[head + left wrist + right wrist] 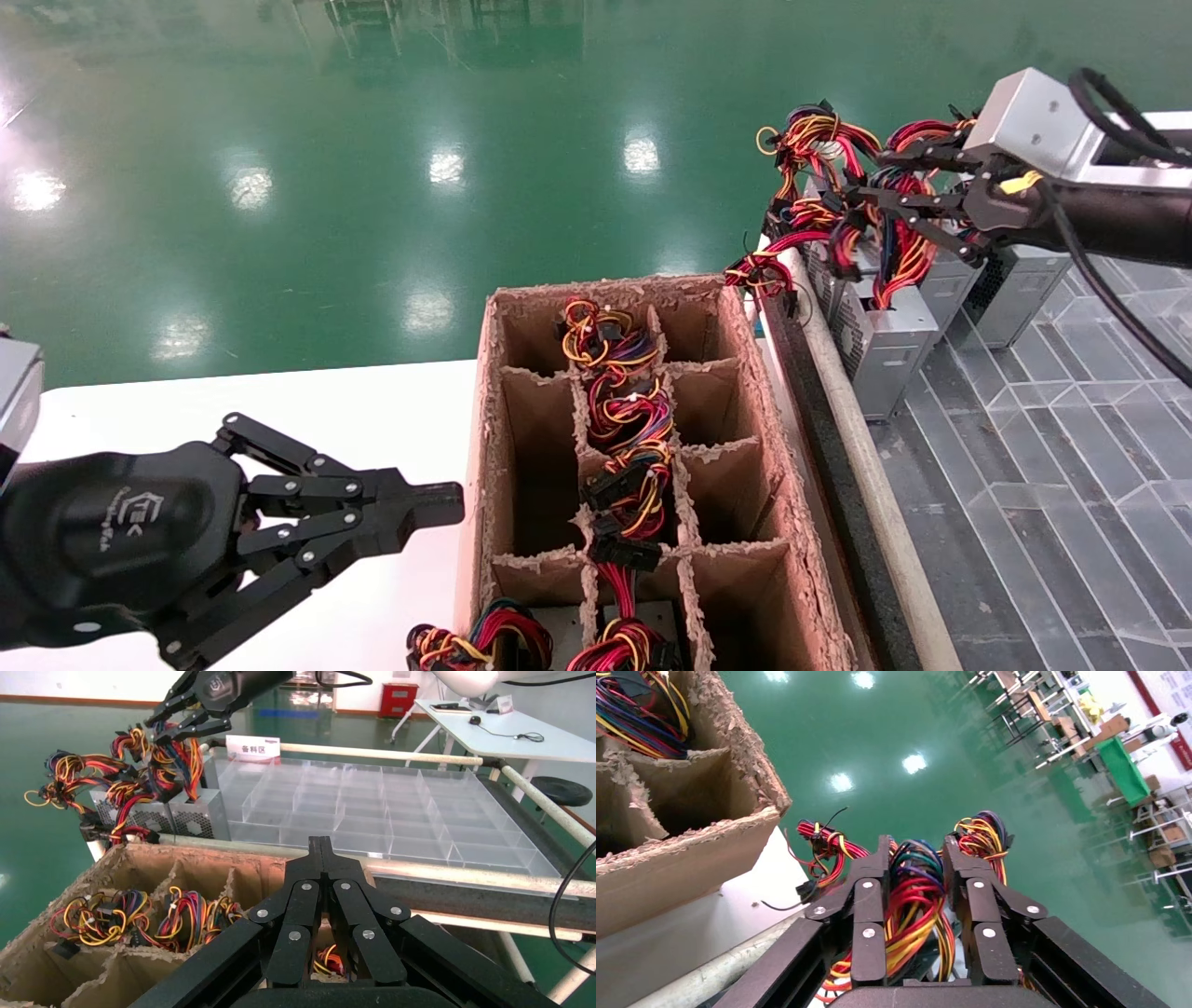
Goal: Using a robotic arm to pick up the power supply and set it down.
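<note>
My right gripper [866, 177], on the silver wrist with the yellow tab, is at the far right, above a row of grey boxes. Its fingers are opening around the loose bunch of red, yellow, blue and black wires [912, 903] of the power supply [880, 345], a grey box with a perforated side standing on the clear tray. The wires fill the gap between the fingers [869, 903]. The left wrist view shows this gripper [172, 724] from afar, over the boxes [197, 811]. My left gripper [447, 503] is held high at the left over the white table, shut and empty [321, 843].
A cardboard box [494, 419] with torn dividers stands in the middle, with coiled wire bundles [624, 410] in its centre cells. A metal rail [866, 447] separates it from the clear compartment tray [365, 804]. More grey power supplies [1015, 289] stand behind the one at my right gripper.
</note>
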`<control>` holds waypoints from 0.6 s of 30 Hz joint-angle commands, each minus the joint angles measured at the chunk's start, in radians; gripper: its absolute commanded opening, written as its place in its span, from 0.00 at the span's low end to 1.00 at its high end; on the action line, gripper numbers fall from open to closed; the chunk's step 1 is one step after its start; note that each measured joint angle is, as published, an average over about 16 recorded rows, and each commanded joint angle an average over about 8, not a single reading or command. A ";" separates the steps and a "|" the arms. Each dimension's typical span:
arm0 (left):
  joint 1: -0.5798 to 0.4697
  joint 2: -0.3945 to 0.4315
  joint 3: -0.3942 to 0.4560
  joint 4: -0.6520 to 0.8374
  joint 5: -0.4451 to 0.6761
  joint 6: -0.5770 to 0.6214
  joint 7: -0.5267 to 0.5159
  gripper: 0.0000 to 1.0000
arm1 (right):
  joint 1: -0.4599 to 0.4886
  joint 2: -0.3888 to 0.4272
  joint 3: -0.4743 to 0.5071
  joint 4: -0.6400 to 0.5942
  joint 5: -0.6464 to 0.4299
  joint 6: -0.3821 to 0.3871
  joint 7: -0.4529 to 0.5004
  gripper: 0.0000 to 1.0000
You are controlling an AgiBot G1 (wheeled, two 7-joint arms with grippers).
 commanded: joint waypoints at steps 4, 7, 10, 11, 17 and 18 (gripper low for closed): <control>0.000 0.000 0.000 0.000 0.000 0.000 0.000 0.00 | -0.013 0.013 0.025 0.007 0.056 -0.009 0.002 1.00; 0.000 0.000 0.000 0.000 0.000 0.000 0.000 0.00 | -0.029 0.021 0.055 0.009 0.124 -0.020 -0.012 1.00; 0.000 0.000 0.000 0.000 0.000 0.000 0.000 0.00 | -0.047 0.026 0.089 0.003 0.198 -0.033 -0.040 1.00; 0.000 0.000 0.000 0.000 0.000 0.000 0.000 0.00 | -0.053 0.027 0.100 -0.001 0.223 -0.039 -0.052 1.00; 0.000 0.000 0.000 0.000 0.000 0.000 0.000 0.32 | -0.089 0.032 0.161 -0.027 0.360 -0.078 -0.114 1.00; 0.000 0.000 0.000 0.000 0.000 0.000 0.000 0.45 | -0.095 0.032 0.165 -0.028 0.374 -0.083 -0.117 1.00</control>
